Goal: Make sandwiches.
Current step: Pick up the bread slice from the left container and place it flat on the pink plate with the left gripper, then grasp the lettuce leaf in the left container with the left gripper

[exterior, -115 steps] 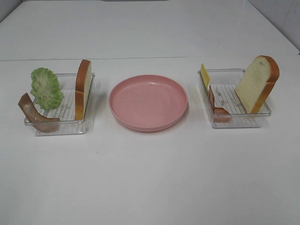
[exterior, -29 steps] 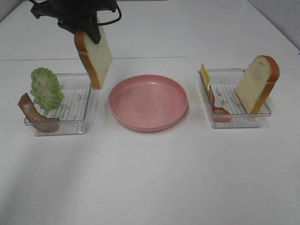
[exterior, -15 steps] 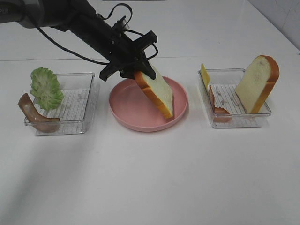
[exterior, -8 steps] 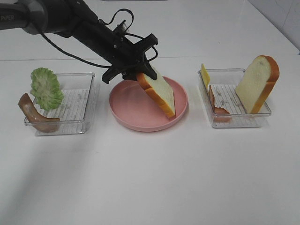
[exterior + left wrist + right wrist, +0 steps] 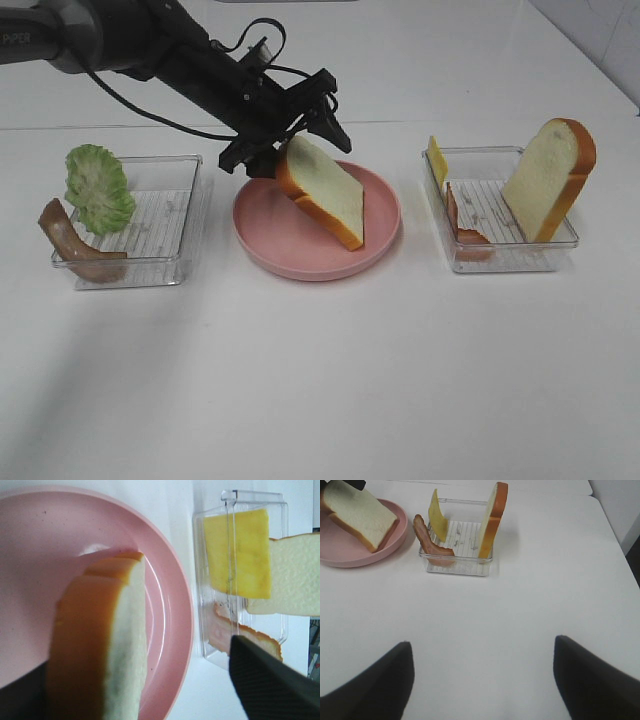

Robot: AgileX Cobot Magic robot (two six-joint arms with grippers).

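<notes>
Laying 1st bread slice (image 5: 325, 190) on pink plate (image 5: 262, 247): slice tilted, low edge on plate toward 4 o'clock, top up at 11 by L gripper (image 5: 285, 145), jaws apart either side, not clamping. Next, by judgement: back L arm off w/o tipping slice, then fetch lettuce (image 5: 98, 188) from tray (image 5: 195, 212) at plate's 9 o'clock. L wrist view shows gap btw slice and one finger (image 5: 270, 685); high view does too. R gripper (image 5: 482, 647), only in R wrist view, spread, empty.
</notes>
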